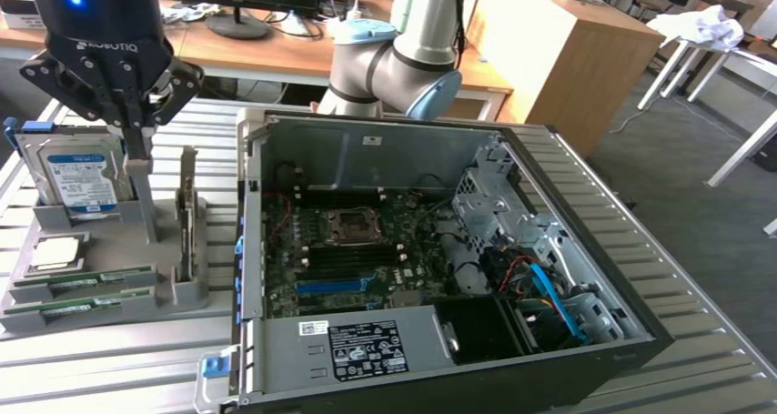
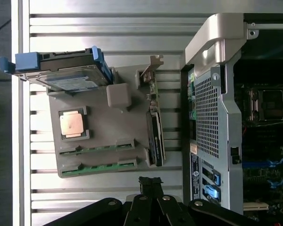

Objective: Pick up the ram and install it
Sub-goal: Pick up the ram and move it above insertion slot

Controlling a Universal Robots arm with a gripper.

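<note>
Two ram sticks [image 1: 85, 280], green and narrow, lie on edge in slots at the near end of a grey holder [image 1: 176, 296]; in the wrist view the ram [image 2: 96, 148] is seen from above, with the second stick [image 2: 104, 165] beside it. My gripper [image 1: 137, 166] hangs over the holder, in front of the hard drive, shut with nothing between its fingers. It is higher up than the ram and not touching it. The wrist view has the gripper [image 2: 150, 181] off the holder's edge nearest the second stick.
On the holder also stand a silver hard drive [image 1: 79, 179] in a blue bracket, a square processor chip [image 1: 58, 252] and an upright grey card [image 1: 186, 216]. The open computer case [image 1: 570, 241] lies to the exterior view's right, motherboard [image 1: 352, 250] exposed.
</note>
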